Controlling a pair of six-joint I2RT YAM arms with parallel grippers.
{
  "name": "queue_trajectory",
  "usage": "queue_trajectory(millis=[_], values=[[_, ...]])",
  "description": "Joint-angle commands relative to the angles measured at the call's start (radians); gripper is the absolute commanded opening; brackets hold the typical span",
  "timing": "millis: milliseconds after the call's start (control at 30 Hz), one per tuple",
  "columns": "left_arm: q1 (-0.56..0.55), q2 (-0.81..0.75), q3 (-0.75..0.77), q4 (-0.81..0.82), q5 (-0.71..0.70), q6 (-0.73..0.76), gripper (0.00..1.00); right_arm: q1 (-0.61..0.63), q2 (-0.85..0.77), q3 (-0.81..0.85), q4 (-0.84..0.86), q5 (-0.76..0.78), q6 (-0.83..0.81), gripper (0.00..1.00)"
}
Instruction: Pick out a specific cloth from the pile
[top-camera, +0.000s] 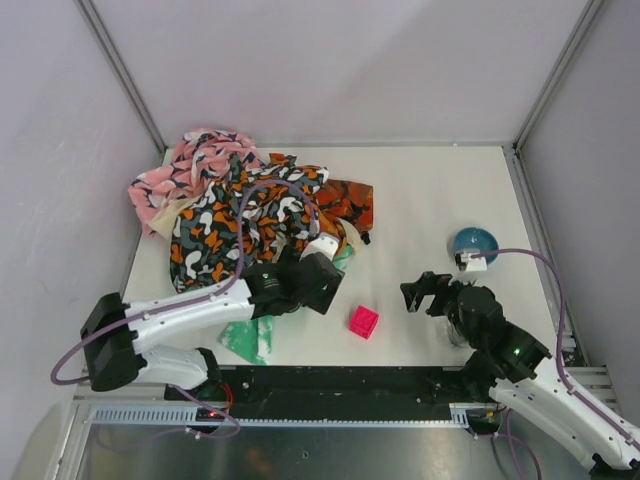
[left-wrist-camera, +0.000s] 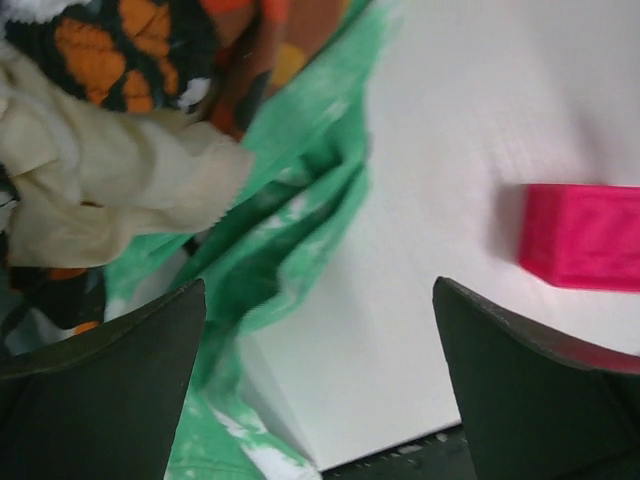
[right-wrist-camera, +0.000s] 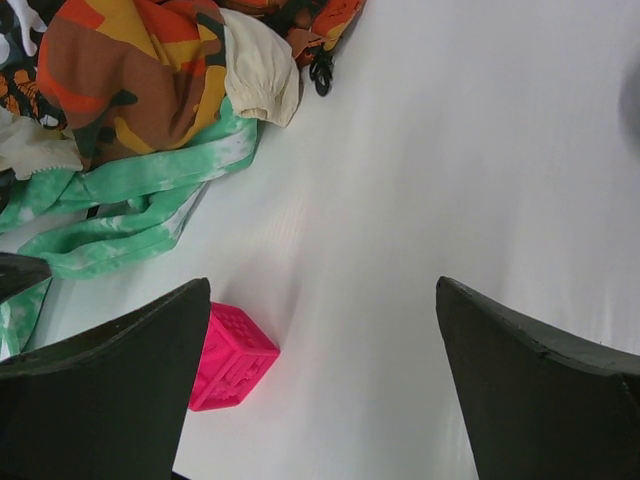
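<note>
The pile (top-camera: 240, 215) of pink, orange-black-white and orange-red cloths fills the back left of the table. No plain dark grey cloth shows in any view. My left gripper (top-camera: 318, 290) is open and empty at the pile's near right edge. In the left wrist view it (left-wrist-camera: 320, 380) hangs over bare table, beside the mint-green cloth (left-wrist-camera: 300, 200) and a cream cloth (left-wrist-camera: 110, 190). My right gripper (top-camera: 420, 292) is open and empty above the table; the right wrist view (right-wrist-camera: 320, 370) shows white table and part of the pink cube between its jaws.
A pink cube (top-camera: 363, 321) lies between the two grippers, also in the left wrist view (left-wrist-camera: 585, 235) and the right wrist view (right-wrist-camera: 232, 358). A blue bowl (top-camera: 475, 243) stands at the right. The mint-green cloth (top-camera: 247, 338) trails toward the table's near edge.
</note>
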Motion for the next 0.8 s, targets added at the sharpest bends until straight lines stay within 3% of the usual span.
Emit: queue_trajectory(millis=[0, 133, 400, 500, 767], values=[[-0.001, 0.077, -0.045, -0.01, -0.241, -0.025, 1.0, -0.003, 0.01, 0.035, 0.006, -0.011, -0.022, 0.99], [0.041, 0.168, -0.061, -0.008, -0.337, -0.089, 1.0, -0.003, 0.013, 0.035, 0.01, -0.015, -0.025, 0.99], [0.233, 0.239, -0.072, -0.002, -0.432, -0.197, 1.0, -0.003, 0.011, 0.034, 0.014, -0.017, -0.036, 0.99], [0.25, 0.247, -0.082, 0.055, -0.377, -0.142, 1.0, -0.003, 0.013, 0.033, 0.018, -0.013, -0.039, 0.99], [0.261, 0.312, -0.117, 0.148, -0.068, -0.06, 1.0, -0.005, 0.011, 0.033, 0.02, -0.02, -0.04, 0.99]])
